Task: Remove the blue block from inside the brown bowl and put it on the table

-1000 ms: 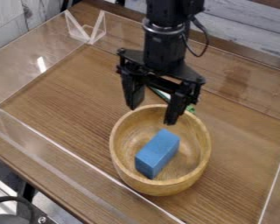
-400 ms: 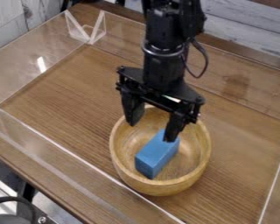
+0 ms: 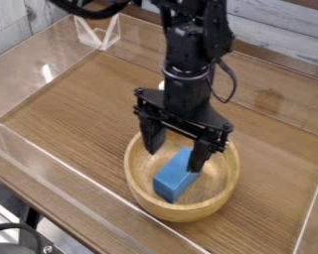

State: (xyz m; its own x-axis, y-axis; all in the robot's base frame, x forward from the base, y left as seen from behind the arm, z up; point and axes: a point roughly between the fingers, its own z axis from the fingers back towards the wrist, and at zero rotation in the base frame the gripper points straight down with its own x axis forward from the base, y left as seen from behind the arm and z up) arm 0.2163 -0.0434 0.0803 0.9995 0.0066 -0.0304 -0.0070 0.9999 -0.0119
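A blue block (image 3: 174,179) lies inside the brown bowl (image 3: 183,207), which sits on the table (image 3: 82,109) toward the front right. My black gripper (image 3: 179,147) points straight down over the bowl, its jaws wide open. One fingertip (image 3: 152,142) stands near the bowl's back rim and the other (image 3: 206,159) is down inside the bowl, beside the block's upper end. Nothing is held between the fingers.
Low clear acrylic walls (image 3: 43,164) edge the table on the left and front. A clear triangular stand (image 3: 98,33) sits at the back left. The arm (image 3: 191,40) rises above the bowl.
The gripper has come down and slightly forward, from above the bowl's back rim to straddling the block's upper end. Its jaws stayed open. Block and bowl have not moved.
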